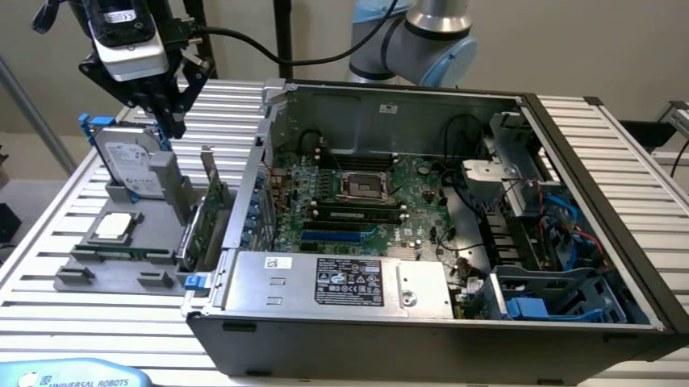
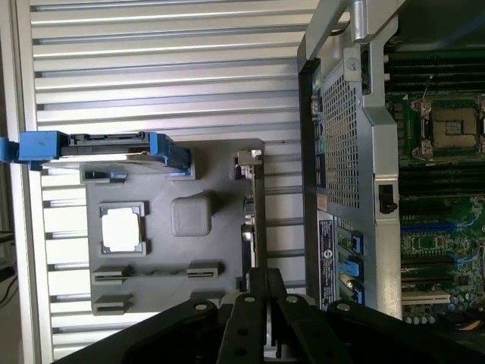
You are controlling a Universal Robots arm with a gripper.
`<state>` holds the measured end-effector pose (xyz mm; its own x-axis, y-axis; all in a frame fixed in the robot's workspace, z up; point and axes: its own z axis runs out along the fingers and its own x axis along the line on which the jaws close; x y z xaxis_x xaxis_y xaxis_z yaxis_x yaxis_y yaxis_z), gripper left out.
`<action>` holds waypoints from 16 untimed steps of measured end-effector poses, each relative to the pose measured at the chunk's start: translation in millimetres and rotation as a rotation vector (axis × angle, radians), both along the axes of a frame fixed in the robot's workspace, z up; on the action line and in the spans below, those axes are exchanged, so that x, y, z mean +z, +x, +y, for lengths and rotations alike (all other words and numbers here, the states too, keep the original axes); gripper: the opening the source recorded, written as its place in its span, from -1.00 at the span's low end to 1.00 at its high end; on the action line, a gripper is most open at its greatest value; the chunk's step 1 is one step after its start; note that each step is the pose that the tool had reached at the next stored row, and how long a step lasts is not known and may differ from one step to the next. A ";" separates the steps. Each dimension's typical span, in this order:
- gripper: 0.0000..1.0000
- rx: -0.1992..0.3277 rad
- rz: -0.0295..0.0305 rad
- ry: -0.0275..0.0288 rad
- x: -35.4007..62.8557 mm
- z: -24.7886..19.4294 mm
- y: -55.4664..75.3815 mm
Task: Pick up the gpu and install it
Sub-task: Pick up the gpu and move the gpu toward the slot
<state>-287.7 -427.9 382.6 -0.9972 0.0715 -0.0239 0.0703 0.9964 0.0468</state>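
Exterior view: noted one gpu (image 1: pixel 211 201) standing on edge in one gray holder (image 1: pixel 113 270) on the slatted surface (image 1: pixel 64 322), just beside the wall of the one open computer case (image 1: pixel 431 339). Counted one hard drive (image 1: pixel 135 165) and one processor chip (image 1: pixel 116 228), both farther from the case. Found the gripper (image 1: pixel 173 122) hanging outside the case above hard drive and gpu, fingers pressed together, pinching nothing.

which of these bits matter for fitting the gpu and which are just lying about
For the job:
gpu, on edge in the grey holder
gripper above the holder
open computer case

Lying about:
hard drive in its blue frame
processor chip
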 end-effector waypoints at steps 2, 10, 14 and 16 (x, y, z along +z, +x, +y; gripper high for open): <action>-0.52 0.000 0.0000 -0.0001 0.0 0.0 0.0; -0.04 0.000 -0.0001 -0.0002 -1.9 0.1 -0.5; -0.04 0.000 0.0000 -0.0003 -9.2 0.0 -4.6; -0.04 0.000 0.0000 -0.0003 -12.7 0.0 -6.4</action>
<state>-294.1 -427.8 369.9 -0.9971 0.0716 -0.0240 0.0704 0.9964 0.0465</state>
